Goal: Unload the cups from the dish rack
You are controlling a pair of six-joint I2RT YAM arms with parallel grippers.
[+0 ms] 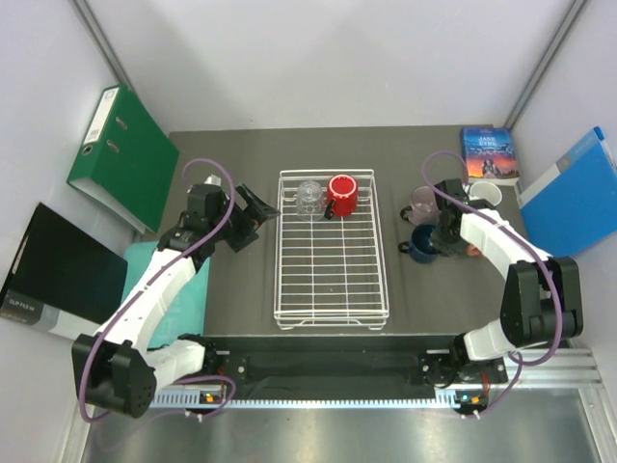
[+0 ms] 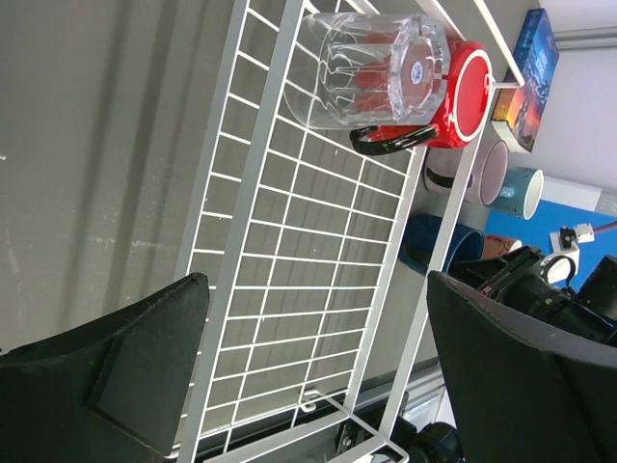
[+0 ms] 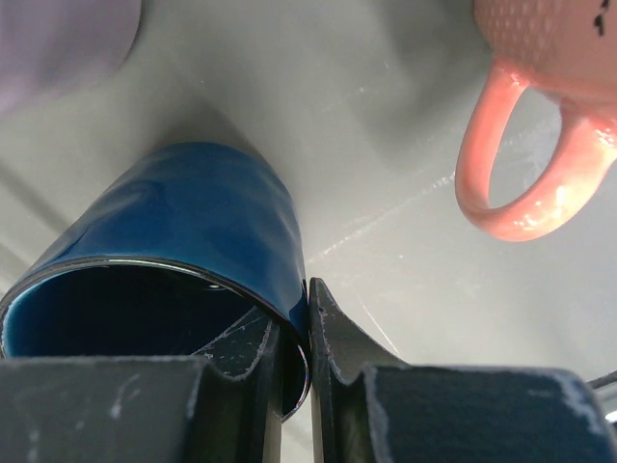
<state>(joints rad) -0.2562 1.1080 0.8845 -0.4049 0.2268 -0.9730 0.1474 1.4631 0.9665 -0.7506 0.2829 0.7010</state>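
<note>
The white wire dish rack [image 1: 333, 280] lies mid-table. At its far end stand a clear glass tumbler [image 1: 308, 198] and a red mug [image 1: 341, 195]. My left gripper [image 1: 253, 217] hovers open just left of the rack, facing across it toward the tumbler [image 2: 371, 72] and red mug [image 2: 458, 92]. On the table right of the rack stand a dark blue mug [image 1: 421, 246], a mauve-pink mug [image 1: 422, 203], a light blue mug [image 1: 485, 196] and a salmon mug [image 3: 540, 116]. My right gripper [image 3: 294, 318] is shut on the dark blue mug's [image 3: 183, 241] rim, one finger inside, one outside.
A green binder [image 1: 125, 159], a black folder [image 1: 58, 265] and a teal cloth [image 1: 164, 280] lie to the left. A book [image 1: 489, 154] and a blue folder [image 1: 578, 193] sit at the far right, close behind the unloaded mugs.
</note>
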